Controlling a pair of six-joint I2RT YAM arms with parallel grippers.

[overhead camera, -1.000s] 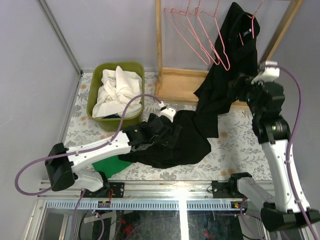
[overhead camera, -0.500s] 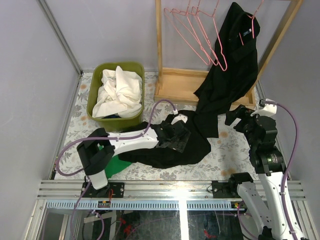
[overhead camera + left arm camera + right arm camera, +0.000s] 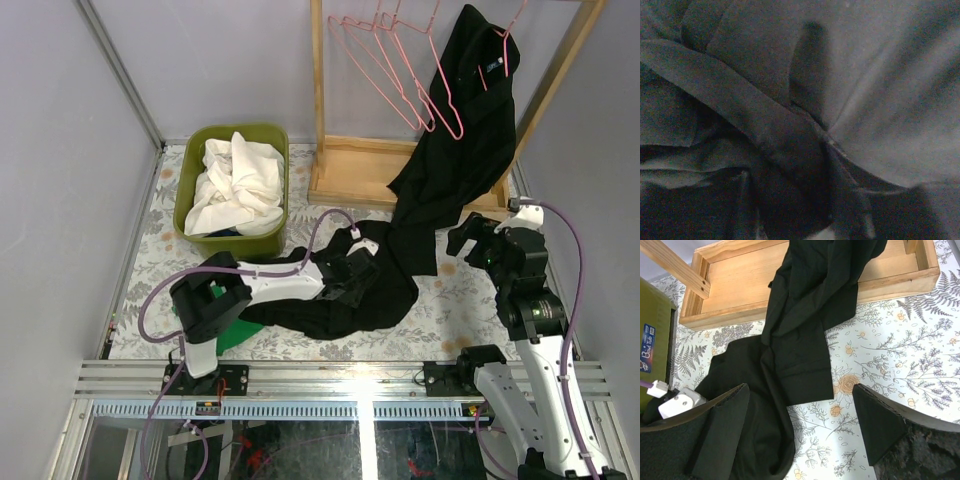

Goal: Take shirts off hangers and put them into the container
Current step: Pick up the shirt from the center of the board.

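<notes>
One black shirt [image 3: 470, 110] hangs from a pink hanger [image 3: 512, 35] on the rack, its sleeve trailing down onto the table [image 3: 810, 315]. A second black shirt [image 3: 340, 295] lies crumpled on the table. My left gripper [image 3: 362, 268] is pressed down into this heap. The left wrist view shows nothing but dark folds of the shirt [image 3: 790, 100], and the jaws are lost in it. My right gripper [image 3: 805, 420] hovers open over the table, right of the hanging sleeve, holding nothing. The olive container [image 3: 195, 160] at the back left holds a white shirt [image 3: 235, 185].
Empty pink hangers [image 3: 395, 70] hang on the wooden rack, whose tray base [image 3: 360, 170] stands behind the shirts. A green cloth [image 3: 225, 332] lies under the left arm. Grey walls close in on the left and right.
My left arm has folded back and driven its gripper down into the table shirt. My right gripper has come down from the hanging shirt to well above the table at the right.
</notes>
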